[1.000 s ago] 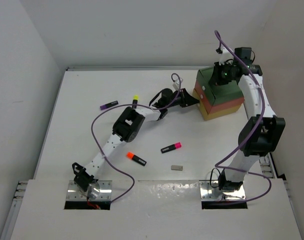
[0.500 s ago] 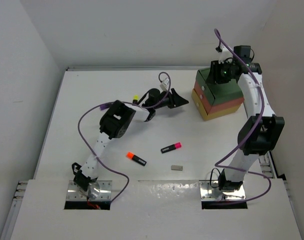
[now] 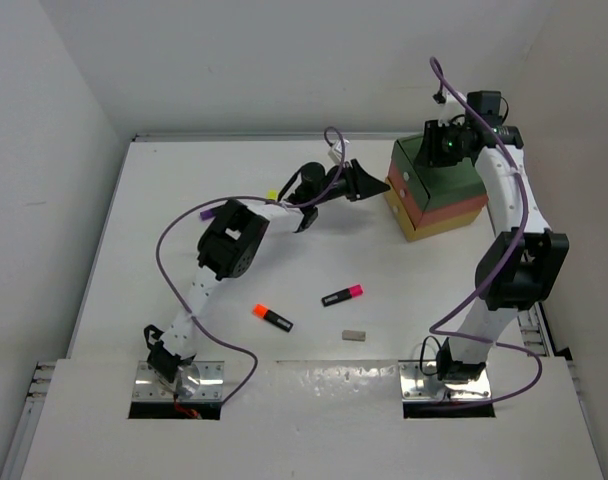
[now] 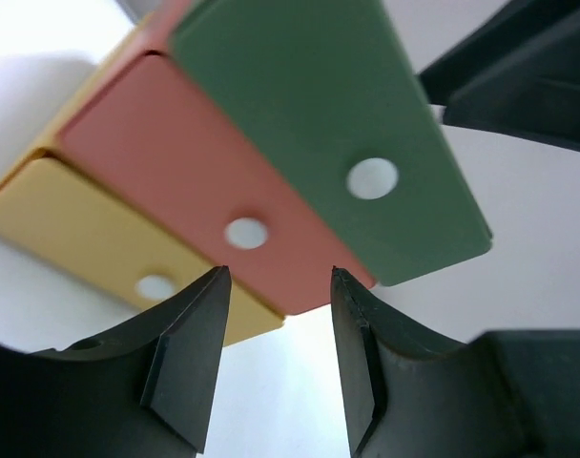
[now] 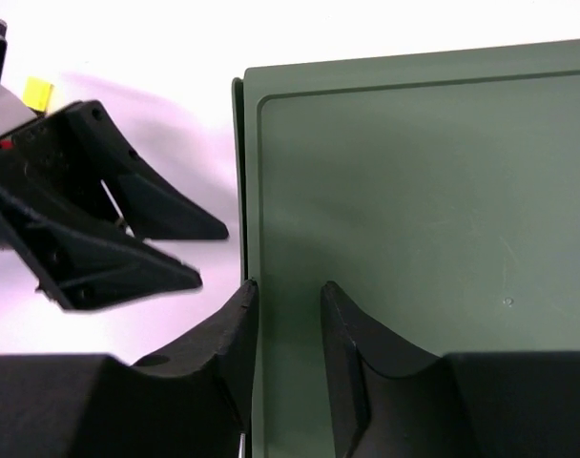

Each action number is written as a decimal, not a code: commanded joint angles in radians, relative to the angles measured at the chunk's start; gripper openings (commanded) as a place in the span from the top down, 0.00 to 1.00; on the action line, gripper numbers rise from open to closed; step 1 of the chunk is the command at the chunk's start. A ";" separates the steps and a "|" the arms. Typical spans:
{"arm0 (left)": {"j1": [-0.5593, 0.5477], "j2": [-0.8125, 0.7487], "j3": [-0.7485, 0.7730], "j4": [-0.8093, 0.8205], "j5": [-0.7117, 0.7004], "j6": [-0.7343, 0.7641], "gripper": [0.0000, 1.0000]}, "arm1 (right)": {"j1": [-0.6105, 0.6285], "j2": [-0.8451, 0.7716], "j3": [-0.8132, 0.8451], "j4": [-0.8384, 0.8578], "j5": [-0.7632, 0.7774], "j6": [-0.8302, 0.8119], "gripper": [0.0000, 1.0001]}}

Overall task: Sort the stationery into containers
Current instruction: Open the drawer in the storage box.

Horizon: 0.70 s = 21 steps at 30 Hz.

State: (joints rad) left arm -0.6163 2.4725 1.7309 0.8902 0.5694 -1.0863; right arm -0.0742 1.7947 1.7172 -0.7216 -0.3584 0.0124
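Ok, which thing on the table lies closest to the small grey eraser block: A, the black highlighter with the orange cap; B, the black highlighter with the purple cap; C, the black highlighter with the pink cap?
C: in the top view the black highlighter with the pink cap lies just beyond the small grey eraser block, while the orange-capped highlighter is clearly farther off.

On the left wrist camera I see the left gripper [image 4: 278,279] with its two black fingers [image 4: 190,353] parted and nothing between them. Just past their tips a stack of three box drawers runs slantwise across my view: the dark green drawer front [image 4: 319,105], the coral-red drawer front [image 4: 166,157] and the yellow drawer front [image 4: 71,234]. Each has one round knob. The white tabletop [image 4: 271,410] shows between the fingers. A black angular shape [image 4: 519,76] fills the upper right corner; I can't tell what it is.
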 commanded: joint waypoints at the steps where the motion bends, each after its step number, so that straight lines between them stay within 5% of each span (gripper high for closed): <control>1: -0.029 0.041 0.068 0.018 0.023 -0.017 0.47 | 0.019 0.008 -0.028 -0.022 0.045 0.003 0.68; 21: -0.076 0.177 0.257 -0.037 -0.023 -0.040 0.47 | 0.047 0.026 0.001 -0.064 0.065 -0.046 0.74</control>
State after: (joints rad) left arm -0.6811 2.6381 1.9263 0.8082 0.5598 -1.1168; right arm -0.0402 1.7947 1.7103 -0.7006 -0.3153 -0.0113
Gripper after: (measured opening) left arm 0.532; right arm 0.250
